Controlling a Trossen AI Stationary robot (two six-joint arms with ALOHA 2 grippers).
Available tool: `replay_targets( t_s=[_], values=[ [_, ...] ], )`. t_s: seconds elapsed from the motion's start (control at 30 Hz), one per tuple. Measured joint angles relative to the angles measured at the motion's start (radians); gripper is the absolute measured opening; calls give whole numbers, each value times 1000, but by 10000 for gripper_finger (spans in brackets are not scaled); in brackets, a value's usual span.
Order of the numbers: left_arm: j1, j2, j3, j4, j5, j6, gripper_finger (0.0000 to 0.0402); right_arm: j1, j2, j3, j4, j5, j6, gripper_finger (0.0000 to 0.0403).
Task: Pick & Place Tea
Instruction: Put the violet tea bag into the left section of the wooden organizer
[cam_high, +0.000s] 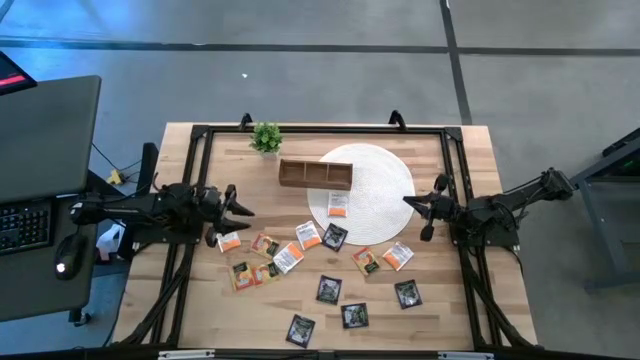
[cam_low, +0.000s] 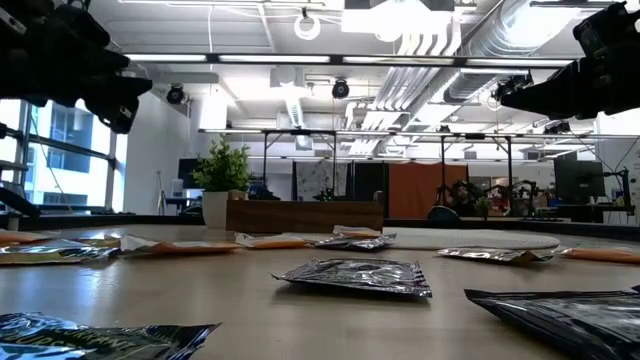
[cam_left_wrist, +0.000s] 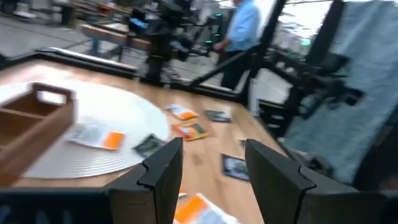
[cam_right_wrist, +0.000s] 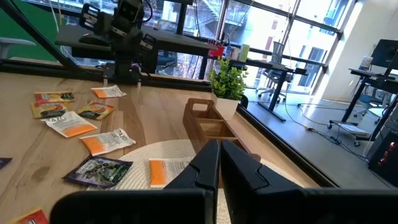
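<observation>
Several flat square tea sachets lie loose on the wooden table: black ones, white-and-orange ones and yellow-brown ones. One white-and-orange sachet rests flat on the round white mat. My left gripper hovers level at the table's left side, above the sachets, open with nothing between its fingers. My right gripper hovers level at the right, over the mat's edge, shut and empty. Both hang well above the tabletop in the low view.
A long brown wooden compartment tray stands on the mat's far left edge. A small potted plant sits at the far left. A black frame runs round the table. A person stands beyond the table's right side.
</observation>
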Motion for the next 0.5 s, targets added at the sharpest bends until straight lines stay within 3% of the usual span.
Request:
replay_targets(
  t_s=[0.17, 0.3, 0.5],
  values=[
    [0, 0, 4, 30, 60, -126, 172, 0, 0, 0, 0, 0, 0, 12],
    [0, 17, 75, 20, 54, -133, 172, 0, 0, 0, 0, 0, 0, 12],
    [0, 118, 213, -207, -5, -99, 172, 0, 0, 0, 0, 0, 0, 12]
  ],
)
